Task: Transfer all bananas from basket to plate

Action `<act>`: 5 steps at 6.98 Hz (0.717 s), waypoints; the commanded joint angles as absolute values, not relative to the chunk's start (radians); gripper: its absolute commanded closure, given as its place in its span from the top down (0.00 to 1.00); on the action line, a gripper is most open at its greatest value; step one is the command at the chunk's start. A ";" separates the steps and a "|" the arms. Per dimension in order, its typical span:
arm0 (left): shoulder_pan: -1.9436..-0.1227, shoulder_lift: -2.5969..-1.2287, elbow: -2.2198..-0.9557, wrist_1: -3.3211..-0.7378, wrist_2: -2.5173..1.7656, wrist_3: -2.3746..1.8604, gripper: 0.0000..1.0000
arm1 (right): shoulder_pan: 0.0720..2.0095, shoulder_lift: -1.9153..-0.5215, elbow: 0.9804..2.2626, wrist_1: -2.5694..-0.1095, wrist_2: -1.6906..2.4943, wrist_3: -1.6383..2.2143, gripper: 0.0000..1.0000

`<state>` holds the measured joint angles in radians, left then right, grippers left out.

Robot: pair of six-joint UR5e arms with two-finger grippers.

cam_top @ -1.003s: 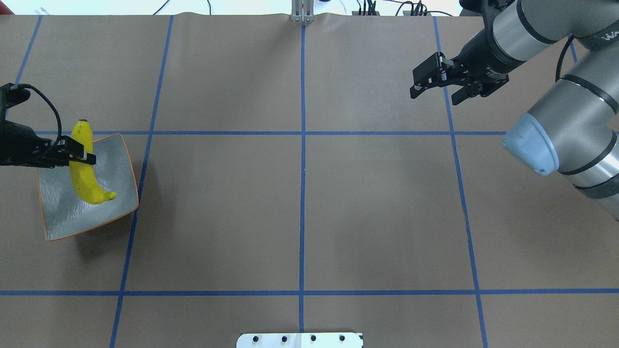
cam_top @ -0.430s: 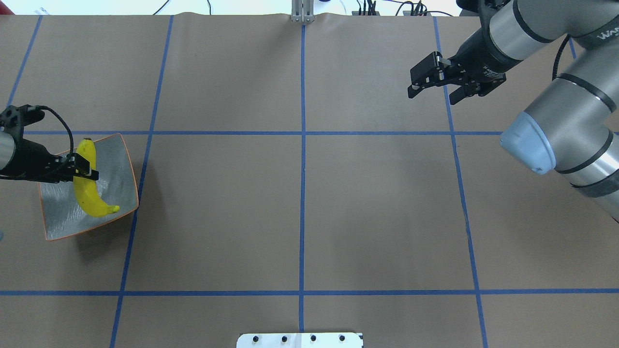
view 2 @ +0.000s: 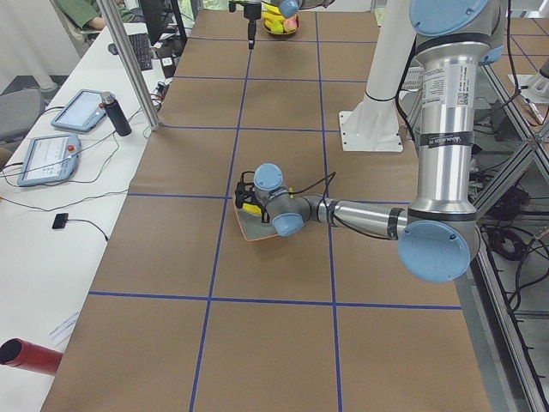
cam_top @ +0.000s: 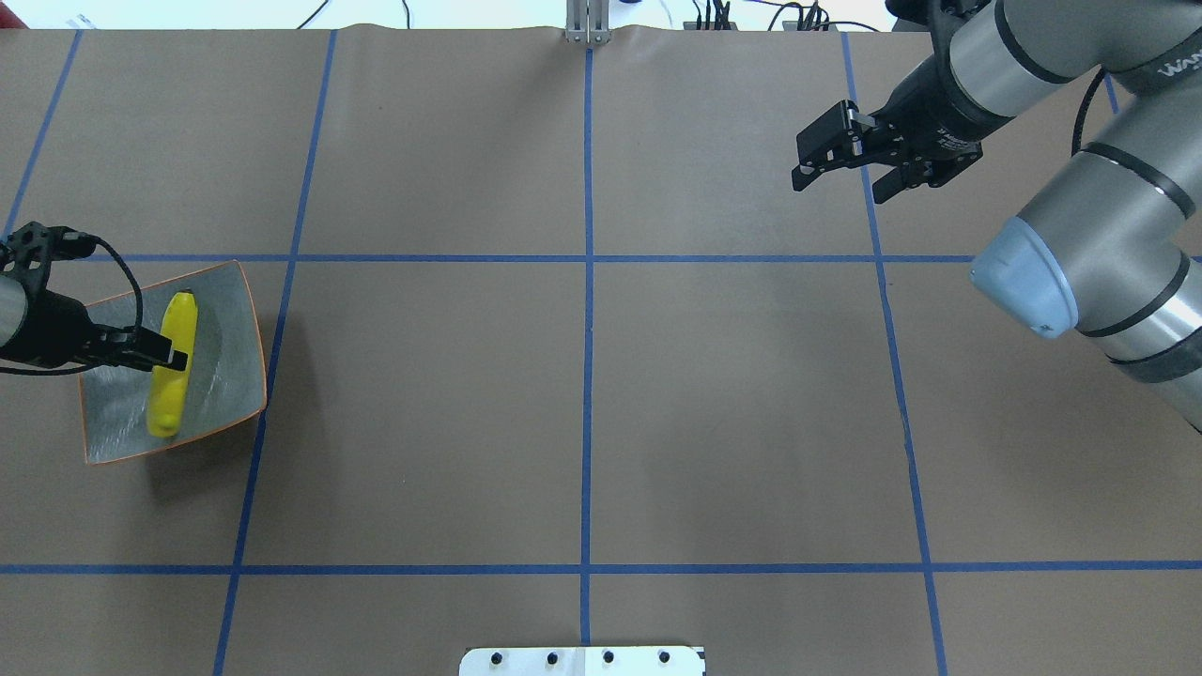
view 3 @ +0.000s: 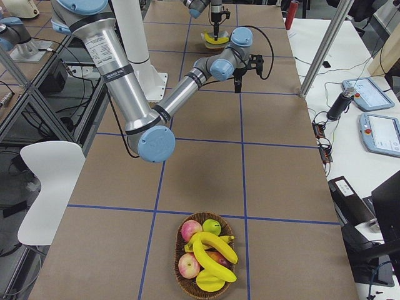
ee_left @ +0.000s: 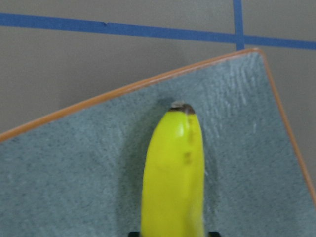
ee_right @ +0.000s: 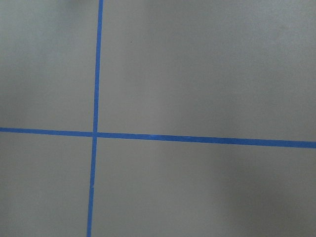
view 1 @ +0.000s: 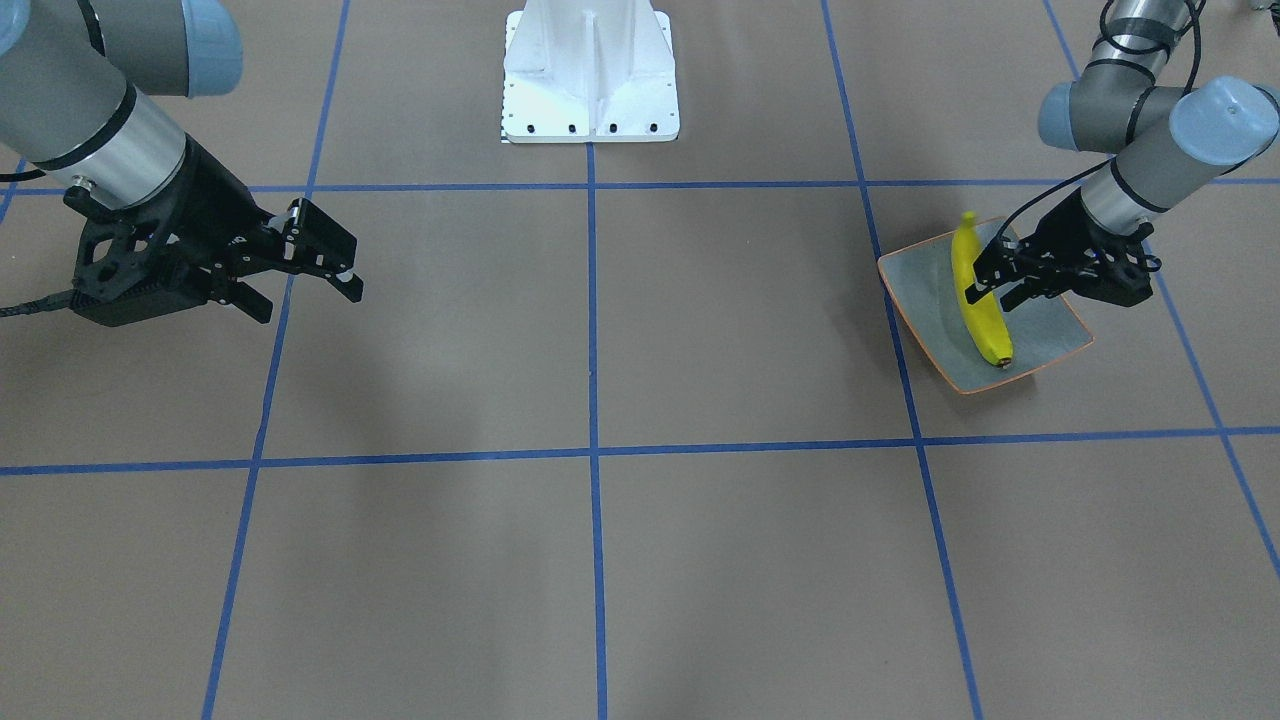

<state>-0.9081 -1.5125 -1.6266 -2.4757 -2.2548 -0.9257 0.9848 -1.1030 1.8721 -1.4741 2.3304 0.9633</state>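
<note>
Bright, even overhead light: we see soft shadows on the table (view 1: 420,340) below the right gripper (view 1: 305,295) and beside the plate (cam_top: 235,310); the banana (ee_left: 173,173) ahead of the left gripper (cam_top: 172,360) blurs slightly.

The bench (cam_top: 732,404) is covered in brown paper, marked into large squares by blue tape lines (cam_top: 587,376). The plate (cam_top: 225,376) sits at the overhead view's left edge. A white arm base (view 1: 590,100) stands top centre in the front-facing view. A wicker basket (view 3: 179,282) sits at the bottom of the right-side view.
</note>
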 commanded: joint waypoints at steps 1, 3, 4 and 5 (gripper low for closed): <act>-0.942 -1.503 -1.631 -2.473 -2.266 -0.873 1.00 | 0.985 -1.101 1.873 -1.474 2.330 0.963 0.99; -1.068 -1.514 -1.632 -2.459 -2.410 -0.871 1.00 | 0.991 -1.109 1.868 -1.474 2.330 0.951 0.99; -1.168 -1.520 -1.637 -2.430 -2.496 -0.861 1.00 | 1.027 -1.112 1.849 -1.477 2.335 0.889 0.99; -1.192 -1.519 -1.638 -2.428 -2.497 -0.829 1.00 | 1.060 -1.118 1.824 -1.505 2.335 0.812 0.99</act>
